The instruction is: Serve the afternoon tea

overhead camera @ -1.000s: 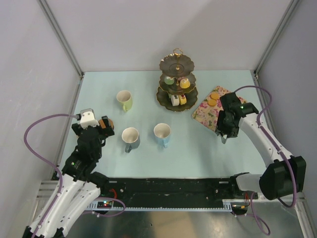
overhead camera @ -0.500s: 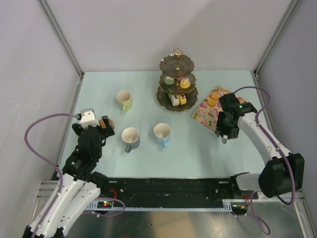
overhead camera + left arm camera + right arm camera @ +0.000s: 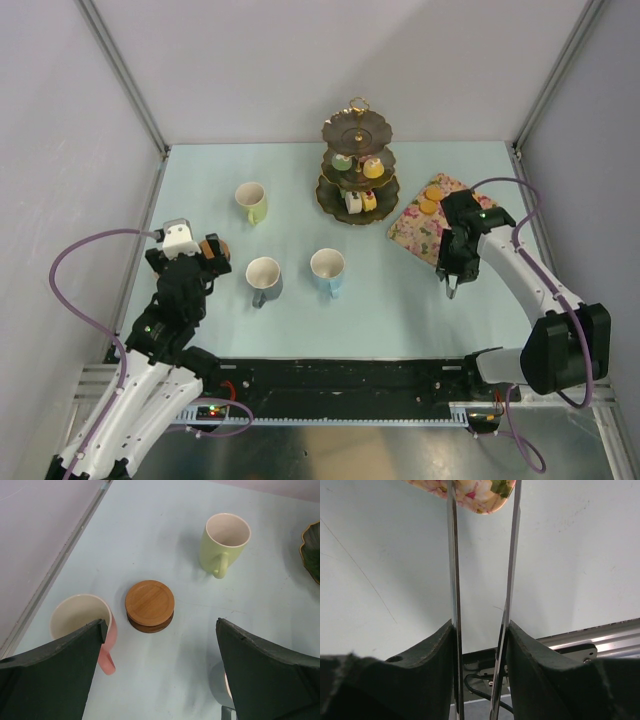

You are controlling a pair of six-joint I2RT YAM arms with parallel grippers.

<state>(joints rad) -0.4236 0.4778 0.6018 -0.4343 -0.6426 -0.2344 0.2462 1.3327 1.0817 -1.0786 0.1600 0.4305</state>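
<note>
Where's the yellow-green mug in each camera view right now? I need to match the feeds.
Top external: the yellow-green mug stands left of centre, left of the tiered stand.
Left wrist: the mug is at upper right, handle toward the camera.
Right wrist: not in view.
Shared landmark: the stack of brown coasters, also central in the left wrist view, lies nearer the arms than the mug.
</note>
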